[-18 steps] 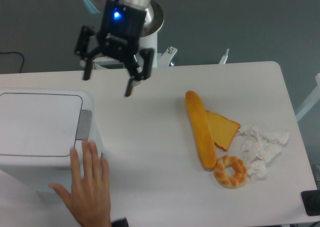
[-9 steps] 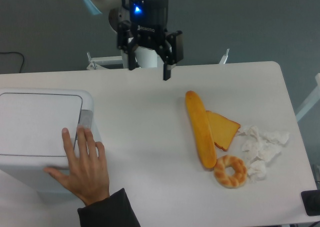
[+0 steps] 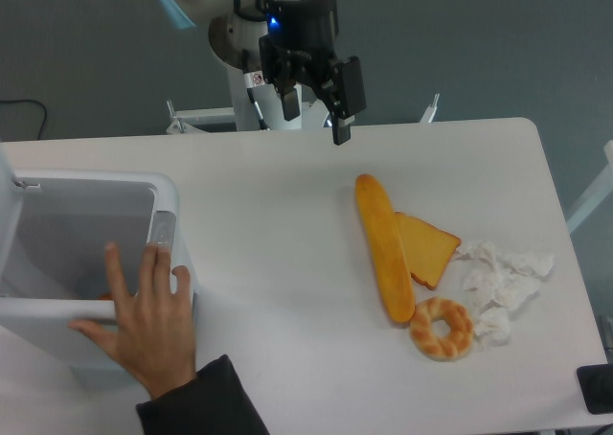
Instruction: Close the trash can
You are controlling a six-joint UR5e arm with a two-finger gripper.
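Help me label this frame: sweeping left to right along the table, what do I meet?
Trash can → hand on its front rim → baguette → toast slice → crumpled tissues.

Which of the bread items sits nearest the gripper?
The baguette; its top end points toward the gripper, while the toast slice and bagel lie farther off.
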